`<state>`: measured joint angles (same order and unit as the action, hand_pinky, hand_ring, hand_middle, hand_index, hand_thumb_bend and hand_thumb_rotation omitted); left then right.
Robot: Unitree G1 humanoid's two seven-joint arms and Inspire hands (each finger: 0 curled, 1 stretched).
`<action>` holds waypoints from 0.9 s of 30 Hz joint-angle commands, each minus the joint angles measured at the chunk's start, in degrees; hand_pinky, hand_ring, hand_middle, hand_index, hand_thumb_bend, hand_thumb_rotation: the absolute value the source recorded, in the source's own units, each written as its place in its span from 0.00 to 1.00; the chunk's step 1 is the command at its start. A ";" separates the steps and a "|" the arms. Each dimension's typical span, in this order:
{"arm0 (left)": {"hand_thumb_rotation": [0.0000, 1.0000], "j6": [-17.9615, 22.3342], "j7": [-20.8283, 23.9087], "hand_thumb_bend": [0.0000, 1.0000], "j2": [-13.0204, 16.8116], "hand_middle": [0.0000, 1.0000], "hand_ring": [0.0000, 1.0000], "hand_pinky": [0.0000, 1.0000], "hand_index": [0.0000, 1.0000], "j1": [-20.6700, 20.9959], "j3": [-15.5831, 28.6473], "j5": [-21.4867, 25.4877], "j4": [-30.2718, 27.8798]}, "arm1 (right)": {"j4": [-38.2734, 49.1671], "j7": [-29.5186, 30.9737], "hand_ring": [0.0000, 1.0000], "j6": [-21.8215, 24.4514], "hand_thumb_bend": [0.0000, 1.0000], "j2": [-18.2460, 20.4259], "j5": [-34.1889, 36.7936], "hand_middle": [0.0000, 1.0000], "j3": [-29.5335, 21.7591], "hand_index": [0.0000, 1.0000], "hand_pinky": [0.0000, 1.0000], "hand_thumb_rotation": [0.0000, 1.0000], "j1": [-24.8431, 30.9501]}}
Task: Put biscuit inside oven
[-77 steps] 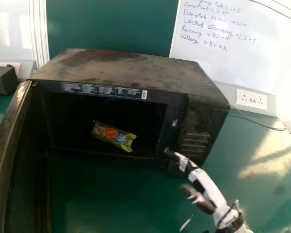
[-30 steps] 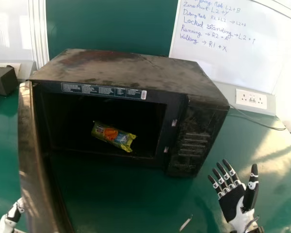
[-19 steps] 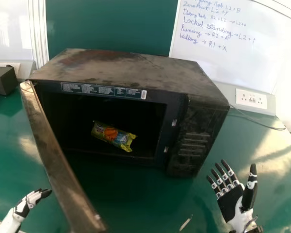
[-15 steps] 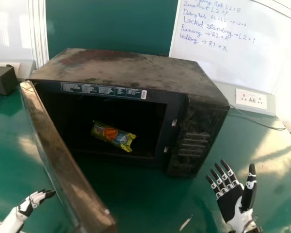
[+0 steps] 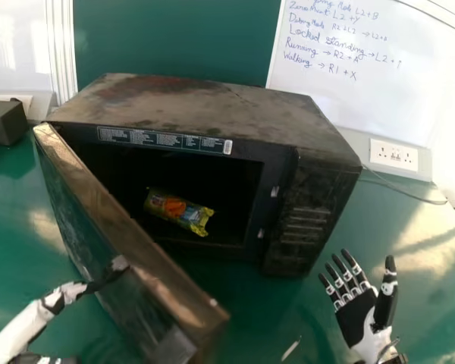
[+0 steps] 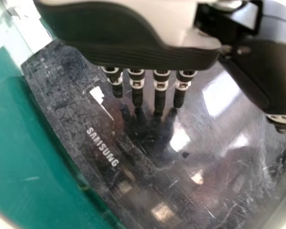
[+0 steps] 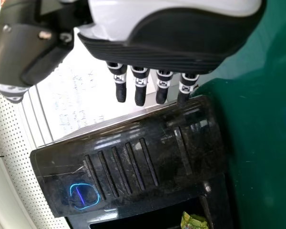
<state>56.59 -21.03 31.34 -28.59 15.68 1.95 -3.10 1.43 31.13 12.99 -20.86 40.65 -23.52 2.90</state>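
Compared with the earlier frames, the door (image 5: 129, 227) of the oven (image 5: 205, 106) had swung further toward closed: its free end had moved from the bottom of the frame, left of centre, up and across toward the centre. The door remained partly open. The left hand (image 5: 70, 291) had advanced from a position beside the door at lower left to the door's outer face. The right hand (image 5: 358, 318), which had been at the oven's front right corner in the earliest frame, was at lower right, in nearly the same position as in the most recent earlier frames.

The biscuit packet (image 5: 178, 212) had kept its place inside the oven cavity, near the centre of the frame. It lay aslant, its left end higher in the frame than its right. The wrapper was yellow-green with an orange patch and a blue patch; its right end was crimped and uneven. The right wrist view also showed a crumpled end of the wrapper.

The left hand's fingers were straight and apart, with the tips at the door's glossy face; exact contact could not be confirmed. The right hand's fingers were extended and spread above the worktop (image 5: 432, 303), its thumb apart, holding nothing.
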 commanded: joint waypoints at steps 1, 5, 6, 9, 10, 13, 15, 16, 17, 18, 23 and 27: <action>0.90 -1.94 -1.64 0.94 1.97 1.00 1.00 1.00 1.00 1.89 -1.37 1.16 0.79 | 0.85 -0.02 1.00 -0.12 0.96 0.31 -0.54 1.00 -0.23 1.00 1.00 1.00 0.46; 0.90 -2.72 -2.74 0.93 3.25 1.00 1.00 1.00 1.00 6.39 -2.12 0.37 2.94 | 0.52 0.98 1.00 -0.15 0.97 0.27 -0.57 1.00 -0.28 1.00 0.96 1.00 0.49; 0.91 -2.51 -2.82 0.93 3.34 1.00 1.00 1.00 1.00 7.64 -2.30 -0.12 3.68 | 0.55 0.85 1.00 -0.03 0.97 0.23 -0.71 1.00 -0.28 1.00 0.95 1.00 0.50; 0.90 -2.87 -3.40 0.93 3.66 1.00 1.00 1.00 1.00 11.10 -3.26 -0.18 5.52 | 0.29 0.99 1.00 -0.11 0.98 0.13 -0.94 1.00 -0.37 1.00 0.95 1.00 0.40; 0.90 -3.03 -3.66 0.92 3.79 1.00 1.00 1.00 1.00 12.02 -3.55 0.03 6.08 | 0.10 1.21 1.00 -0.24 0.98 0.19 -0.91 1.00 -0.39 1.00 0.95 1.00 0.32; 0.90 -3.69 -4.42 0.91 4.40 1.00 1.00 1.00 1.00 14.62 -4.21 0.15 7.72 | -0.40 1.64 1.00 -0.53 0.99 0.48 -0.67 1.00 -0.62 1.00 0.87 1.00 0.07; 0.89 -3.40 -4.97 0.91 4.56 1.00 1.00 1.00 1.00 16.61 -4.84 0.27 9.47 | -0.54 1.58 1.00 -0.87 0.98 0.67 -0.89 1.00 -0.76 1.00 0.84 1.00 -0.03; 0.89 -2.78 -5.17 0.91 4.55 1.00 1.00 1.00 1.00 17.76 -5.17 0.07 10.60 | -0.43 1.39 1.00 -0.93 0.97 0.72 -1.01 1.00 -0.81 1.00 0.81 1.00 -0.02; 0.90 -2.44 -5.18 0.91 4.51 1.00 1.00 1.00 1.00 18.77 -5.42 -0.52 11.41 | -0.36 1.34 1.00 -0.95 0.98 0.75 -1.01 1.00 -0.88 1.00 0.80 1.00 -0.01; 0.90 -2.38 -5.12 0.91 4.51 1.00 1.00 1.00 1.00 19.69 -5.64 -1.27 11.95 | -0.34 1.36 1.00 -0.90 0.99 0.75 -0.94 1.00 -0.95 1.00 0.80 1.00 -0.03; 0.90 -4.38 -6.70 0.91 4.81 1.00 1.00 1.00 1.00 24.38 -8.42 -0.89 12.74 | -0.03 1.08 1.00 -0.80 1.00 0.67 -1.42 1.00 -1.03 1.00 0.79 1.00 0.04; 0.90 -6.89 -8.80 0.90 5.23 1.00 1.00 1.00 1.00 28.45 -10.51 0.21 12.80 | 0.43 1.06 1.00 -0.45 1.00 0.87 -1.45 1.00 -1.05 1.00 0.87 1.00 0.30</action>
<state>50.38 -28.98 35.97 -1.27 6.17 1.25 9.36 1.33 32.36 12.54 -20.30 39.19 -24.33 3.04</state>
